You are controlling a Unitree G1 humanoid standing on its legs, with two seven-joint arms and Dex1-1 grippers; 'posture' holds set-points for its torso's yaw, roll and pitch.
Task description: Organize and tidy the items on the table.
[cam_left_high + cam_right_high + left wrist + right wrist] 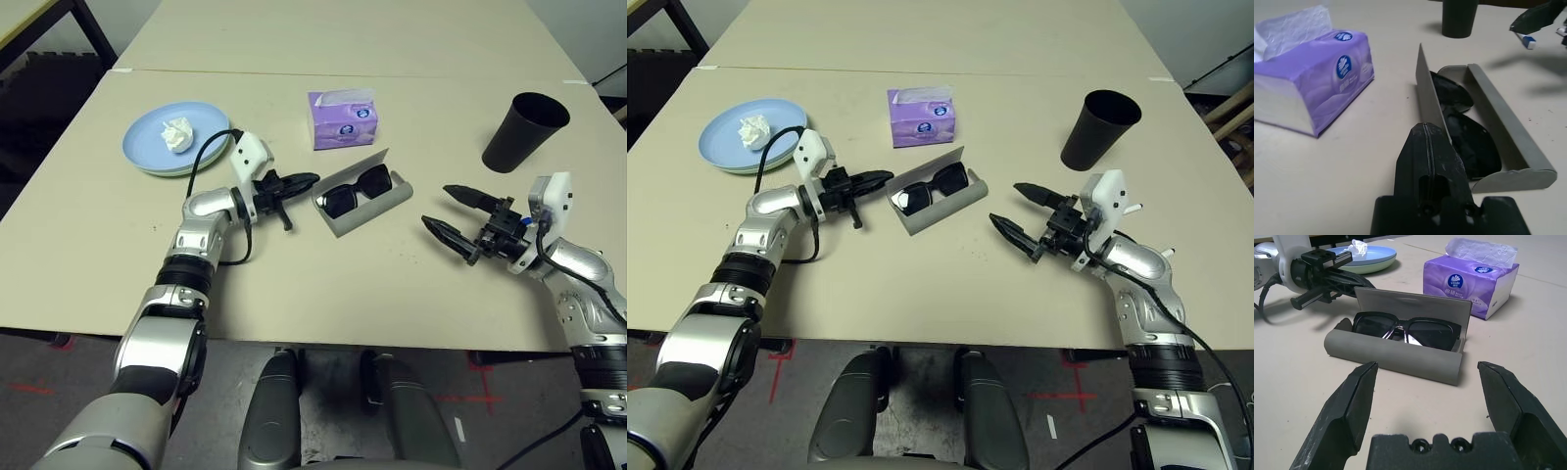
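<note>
Two claws flank the open glasses case (367, 203), sunglasses (355, 189) inside: my left claw (299, 182) pinched shut behind the lid, right claw (453, 214) spread wide. Next, I reckon, push the lid down.

Matt beige surface (392, 284); grey glasses case (1400, 360) looks felt-like, perhaps; glossy black sunglasses (1405, 330); shiny purple plastic-wrapped tissue pack (1317, 83).

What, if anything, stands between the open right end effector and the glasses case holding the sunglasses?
Nothing visible does. Bare table lies between the right end effector and the glasses case, whose lid stands open with the sunglasses inside. The shut left end effector sits on the case's far side.
</note>
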